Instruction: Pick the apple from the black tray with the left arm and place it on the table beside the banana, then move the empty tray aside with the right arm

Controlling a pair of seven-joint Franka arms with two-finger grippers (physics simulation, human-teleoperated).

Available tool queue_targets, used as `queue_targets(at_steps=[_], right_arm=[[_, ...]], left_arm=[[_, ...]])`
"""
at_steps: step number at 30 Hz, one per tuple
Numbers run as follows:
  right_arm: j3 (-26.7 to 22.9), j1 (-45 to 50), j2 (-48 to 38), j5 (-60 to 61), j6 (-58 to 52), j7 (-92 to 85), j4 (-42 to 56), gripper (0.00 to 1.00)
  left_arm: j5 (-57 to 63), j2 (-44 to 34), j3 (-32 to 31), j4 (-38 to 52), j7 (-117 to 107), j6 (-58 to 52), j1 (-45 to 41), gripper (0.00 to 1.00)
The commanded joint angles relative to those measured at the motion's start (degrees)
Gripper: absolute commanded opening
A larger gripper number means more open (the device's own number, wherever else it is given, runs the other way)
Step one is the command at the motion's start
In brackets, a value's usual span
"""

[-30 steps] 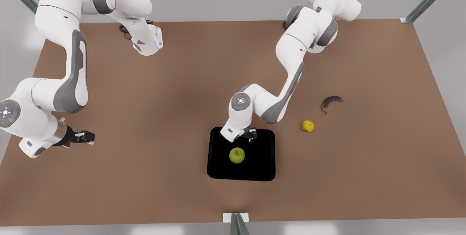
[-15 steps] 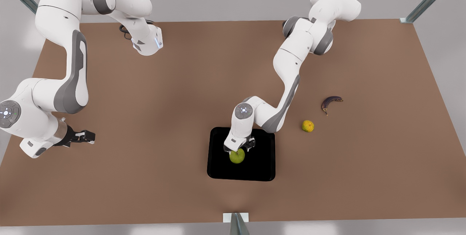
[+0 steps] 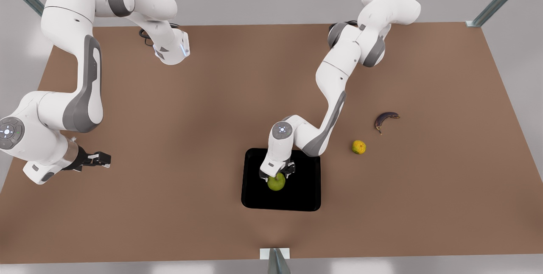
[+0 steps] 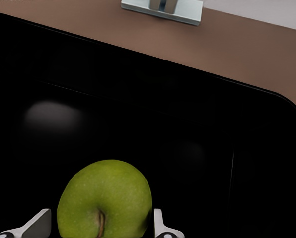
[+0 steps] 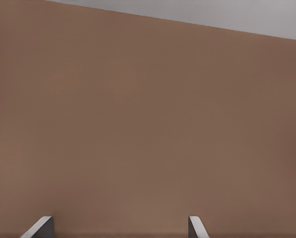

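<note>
The yellow-green apple [image 3: 276, 183] [image 4: 106, 201] sits in the middle of the black tray [image 3: 305, 193] [image 4: 187, 124]. My left gripper [image 3: 276, 175] [image 4: 101, 225] is low over it and open, one finger on each side of the fruit; in the left wrist view one finger is at the skin and the other stands just off it. The dark banana [image 3: 385, 119] lies on the brown table [image 3: 191, 117] at the front view's right. My right gripper [image 3: 102, 159] [image 5: 118, 225] waits open above bare table at the front view's left.
A small yellow-orange fruit [image 3: 359, 147] lies between the tray and the banana. A metal bracket [image 3: 275, 253] [image 4: 162, 7] marks the near table edge just beyond the tray. Open tabletop lies around the banana and left of the tray.
My left gripper came down from the tray's far edge onto the apple, its fingers now straddling the fruit. The apple, tray and right arm stayed put.
</note>
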Motion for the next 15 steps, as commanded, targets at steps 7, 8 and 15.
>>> queue_targets(at_steps=[7,8,15], right_arm=[[0.0,0.0,-0.08,0.03,-0.03,-0.24,0.03,1.0],[0.0,0.0,-0.08,0.03,-0.03,-0.24,0.03,1.0],[0.0,0.0,-0.08,0.03,-0.03,-0.24,0.03,1.0]], left_arm=[[1.81,1.64,0.09,0.04,0.51,2.58,0.02,1.0],[1.81,1.64,0.09,0.04,0.51,2.58,0.02,1.0],[1.81,2.08,0.97,0.04,0.43,3.38,0.02,0.99]])
